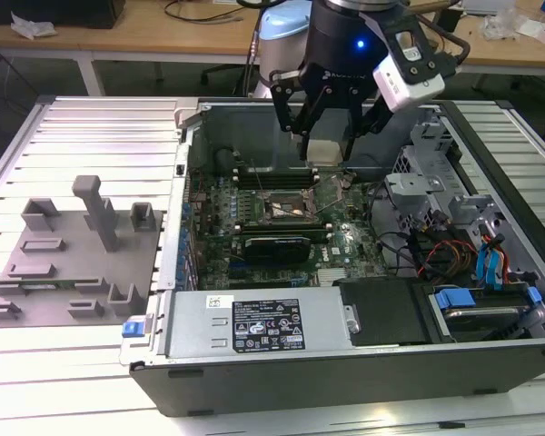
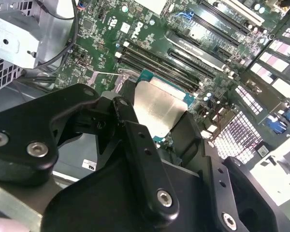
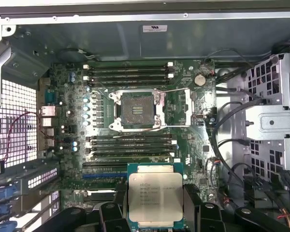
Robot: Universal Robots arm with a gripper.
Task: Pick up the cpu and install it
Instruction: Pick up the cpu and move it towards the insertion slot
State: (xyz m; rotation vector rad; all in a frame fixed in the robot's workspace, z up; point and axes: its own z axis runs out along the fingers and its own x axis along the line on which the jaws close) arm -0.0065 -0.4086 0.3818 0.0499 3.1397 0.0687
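Since the small, flat, square cpu with its silvery metal top and thin green rim (image 3: 154, 195) is pinched by two opposite edges between the black fingers (image 3: 190, 205) of the gripper (image 3: 154, 207), we judge the pick-up done and the carry to the socket the step in hand. We see the chip held level with its top face toward the first wrist camera. It hangs in the air inside the open dark-grey metal computer case (image 1: 254, 386), above the green motherboard (image 3: 63, 130), touching nothing but the fingers. In the exterior view the gripper hovers beyond the dark square socket with its steel frame (image 1: 286, 211), a little toward the exterior view's right of it. That socket lies empty, its load plate (image 3: 180, 107) swung open to one side, so nothing is installed yet. Seating the chip, as we judge it, calls for centring it squarely over the contact field, matching its corners to the frame, and keeping it flat so that no edge lands first. The long black memory slots (image 3: 130, 145) on either side leave the fingers little room.
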